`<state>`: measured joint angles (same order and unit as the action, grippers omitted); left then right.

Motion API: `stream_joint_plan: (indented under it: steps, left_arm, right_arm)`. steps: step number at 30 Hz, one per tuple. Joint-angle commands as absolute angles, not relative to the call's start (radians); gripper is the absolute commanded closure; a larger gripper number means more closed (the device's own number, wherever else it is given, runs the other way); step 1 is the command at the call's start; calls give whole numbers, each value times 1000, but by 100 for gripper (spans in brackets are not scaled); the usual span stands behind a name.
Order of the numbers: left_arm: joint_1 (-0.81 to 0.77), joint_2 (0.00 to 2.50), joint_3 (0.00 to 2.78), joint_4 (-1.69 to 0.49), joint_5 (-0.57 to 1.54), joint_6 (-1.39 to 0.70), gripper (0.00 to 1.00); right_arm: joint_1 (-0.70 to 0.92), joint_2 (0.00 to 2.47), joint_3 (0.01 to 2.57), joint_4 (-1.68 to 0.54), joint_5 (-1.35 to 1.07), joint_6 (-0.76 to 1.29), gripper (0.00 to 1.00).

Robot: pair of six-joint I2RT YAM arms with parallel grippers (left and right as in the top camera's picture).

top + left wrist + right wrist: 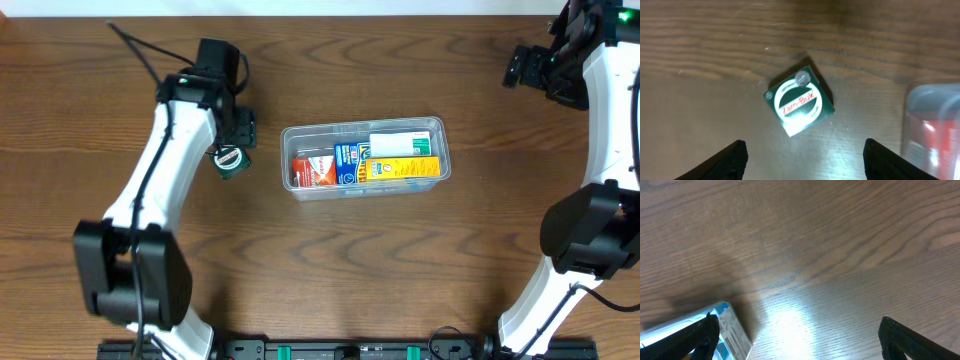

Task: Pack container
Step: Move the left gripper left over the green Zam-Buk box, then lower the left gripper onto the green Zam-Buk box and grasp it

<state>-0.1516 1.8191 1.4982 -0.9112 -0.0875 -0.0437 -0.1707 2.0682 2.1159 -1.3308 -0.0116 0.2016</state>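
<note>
The clear container (pixel 363 160) sits mid-table, holding several coloured boxes: red (pixel 313 172), blue (pixel 348 165), yellow (pixel 400 169) and white-green (pixel 402 144). A small green box with a white ring (pixel 230 160) lies on the wood left of it. My left gripper (pixel 236 140) hovers just behind that box. In the left wrist view the green box (pixel 799 101) lies flat ahead of the open left gripper (pixel 805 160), touching neither finger, and the container (pixel 935 130) shows at the right edge. My right gripper (pixel 530 65) is open at the far right.
Through the right wrist camera, bare wood lies between the wide-open right gripper (pixel 800 340) fingers, and a blue and white box corner (pixel 727 330) shows at lower left. The arm bases (pixel 135 275) stand at the table's near corners.
</note>
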Motion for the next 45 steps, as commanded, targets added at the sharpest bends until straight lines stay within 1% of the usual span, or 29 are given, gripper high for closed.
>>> stream_joint_plan:
  steps: [1,7,11,18,30,38,45]
  left_arm:
    - [-147,1880,1490,-892,-90,158,24]
    - [-127,1958,1490,-866,-81,232,24]
    - [-98,1981,1490,-879,23,349,23]
    - [-49,1995,1490,-898,106,414,23]
    - [-38,2050,1490,-860,105,498,24]
    - [-36,2078,1490,-816,55,505,24]
    - [-28,2093,1490,-798,53,531,24]
  right_arm:
    - [-174,2067,2131,-1332,-19,213,1]
    - [-174,2067,2131,-1331,-19,213,1]
    - [-174,2067,2131,-1332,-19,213,1]
    - [-174,2067,2131,-1332,-19,213,1]
    - [-174,2067,2131,-1331,-19,213,1]
    - [-174,2067,2131,-1331,-19,213,1]
    - [-174,2067,2131,-1331,-19,213,1]
